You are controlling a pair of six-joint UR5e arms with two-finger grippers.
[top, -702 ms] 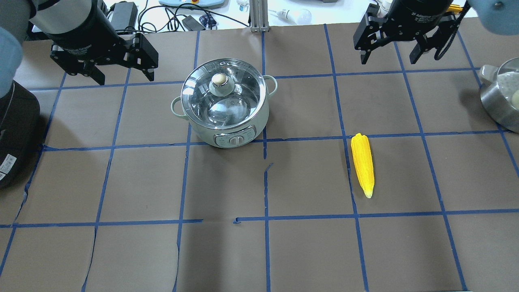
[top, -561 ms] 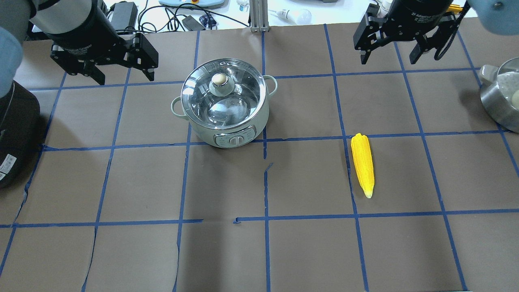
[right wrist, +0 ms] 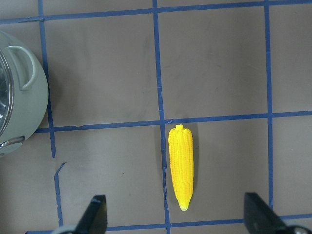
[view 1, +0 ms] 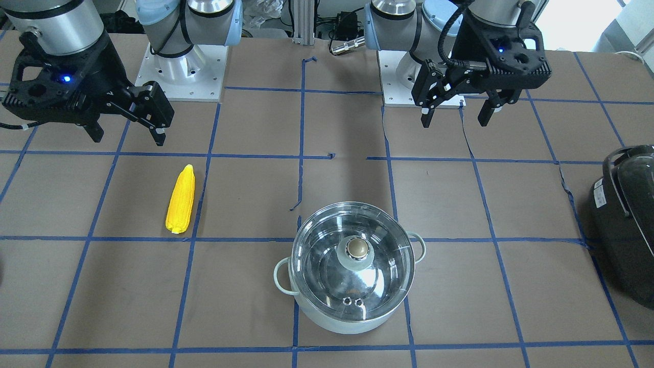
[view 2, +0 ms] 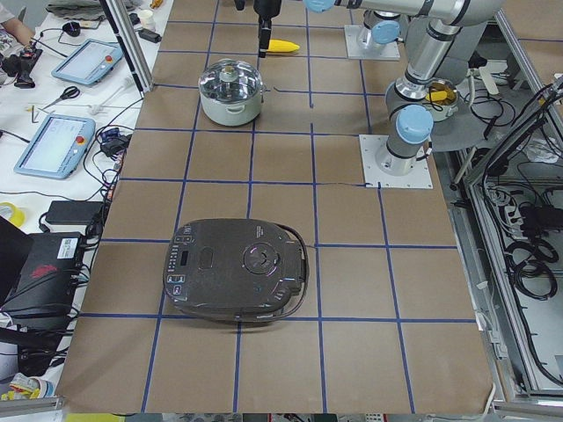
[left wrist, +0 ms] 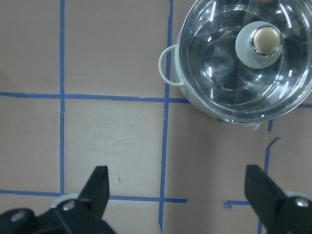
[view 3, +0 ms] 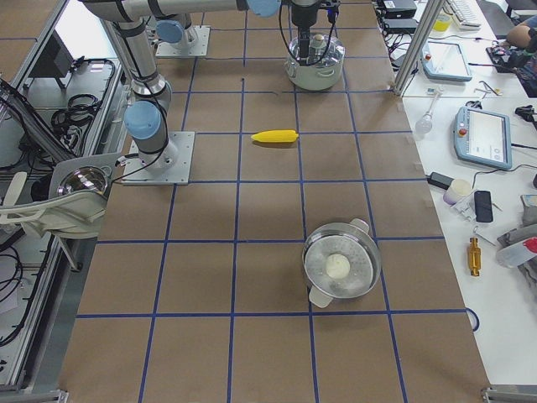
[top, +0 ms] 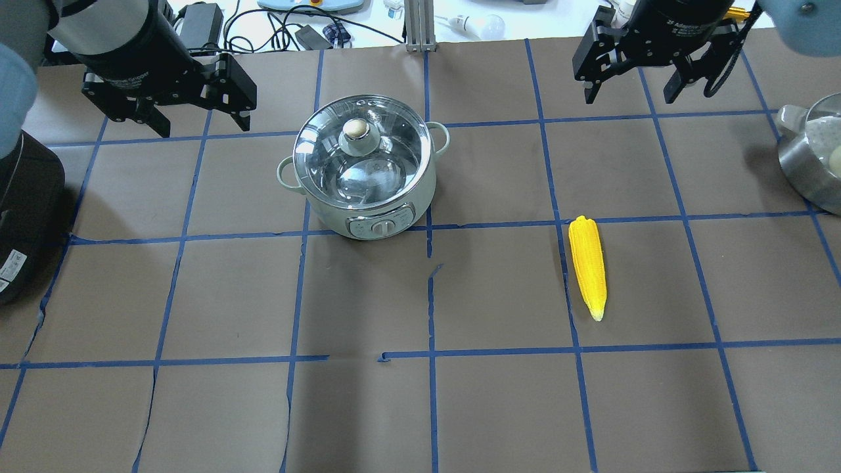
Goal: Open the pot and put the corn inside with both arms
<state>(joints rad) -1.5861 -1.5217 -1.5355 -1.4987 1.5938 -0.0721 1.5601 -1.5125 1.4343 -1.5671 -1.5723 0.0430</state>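
Observation:
The mint-green pot (top: 420, 192) stands at the table's centre-left, its glass lid (top: 368, 164) on and closed, also in the front view (view 1: 352, 323). The yellow corn (top: 587, 264) lies flat to its right, but to its left in the front view (view 1: 181, 200). My left gripper (top: 202, 125) is open and empty, hovering to the left of the pot. Its wrist view shows the pot (left wrist: 167, 66) ahead of the open fingers (left wrist: 97, 185). My right gripper (top: 629, 98) is open and empty, hovering beyond the corn. Its wrist view shows the corn (right wrist: 181, 165) between the fingertips (right wrist: 95, 214).
A black appliance (top: 20, 217) sits at the table's left edge. A steel pot (top: 811, 157) holding a white thing stands at the right edge. Blue tape lines grid the brown table cover. Cables and devices lie beyond the far edge.

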